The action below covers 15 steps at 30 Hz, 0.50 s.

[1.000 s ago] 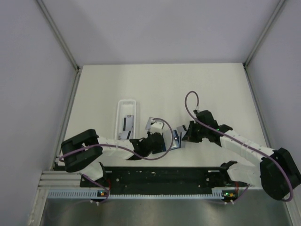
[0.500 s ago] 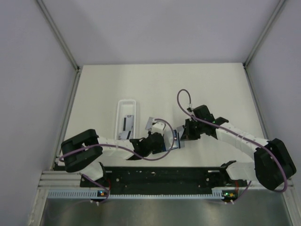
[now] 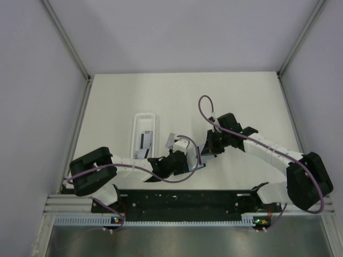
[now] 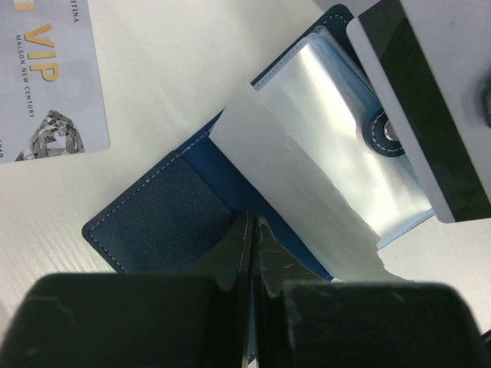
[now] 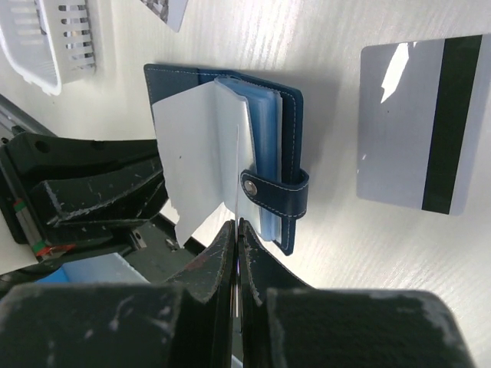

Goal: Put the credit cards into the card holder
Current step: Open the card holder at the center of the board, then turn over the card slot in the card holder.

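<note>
Lying open, the card holder point(image 5: 180, 84) is pinched by the left tool point(image 4: 252, 230), the right tool point(image 5: 238, 230) clamps a credit card point(image 4: 430, 100), and the tray point(image 3: 144, 115) at 10 o'clock holds cards point(image 3: 143, 141).

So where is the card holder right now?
Top view: the card holder lies open at front centre, right of the white tray; the right wrist view shows a striped card beside it, apart.

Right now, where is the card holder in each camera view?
Top external: the card holder is low centre, right of the white tray.
Left wrist: centre, lying open.
Right wrist: upper centre.
Shared landmark: its snap stud, visible in both wrist views.
</note>
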### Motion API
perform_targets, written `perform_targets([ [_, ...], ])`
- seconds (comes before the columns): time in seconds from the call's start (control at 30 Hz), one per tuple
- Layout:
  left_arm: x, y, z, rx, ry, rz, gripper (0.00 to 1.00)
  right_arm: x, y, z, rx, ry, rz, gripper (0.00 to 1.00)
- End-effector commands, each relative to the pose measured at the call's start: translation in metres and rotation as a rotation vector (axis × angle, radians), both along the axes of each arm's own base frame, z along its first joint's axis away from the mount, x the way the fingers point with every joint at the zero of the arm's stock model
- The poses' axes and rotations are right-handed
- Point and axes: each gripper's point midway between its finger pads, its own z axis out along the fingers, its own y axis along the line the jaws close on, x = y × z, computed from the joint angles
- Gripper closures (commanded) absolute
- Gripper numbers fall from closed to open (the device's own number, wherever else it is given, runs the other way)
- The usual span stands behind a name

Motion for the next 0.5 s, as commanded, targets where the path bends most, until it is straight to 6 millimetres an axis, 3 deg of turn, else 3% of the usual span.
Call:
perform_targets([
  [0.0, 0.0, -0.01, 0.014, -0.039, -0.012, -0.032, 1.0, 0.013, 0.011, 0.01, 0.038, -0.013, 0.016, 1.0],
  [0.47, -0.002, -0.013, 0.013, -0.05, -0.006, -0.044, 1.0, 0.019, 0.028, -0.008, 0.066, 0.044, 0.042, 1.0],
])
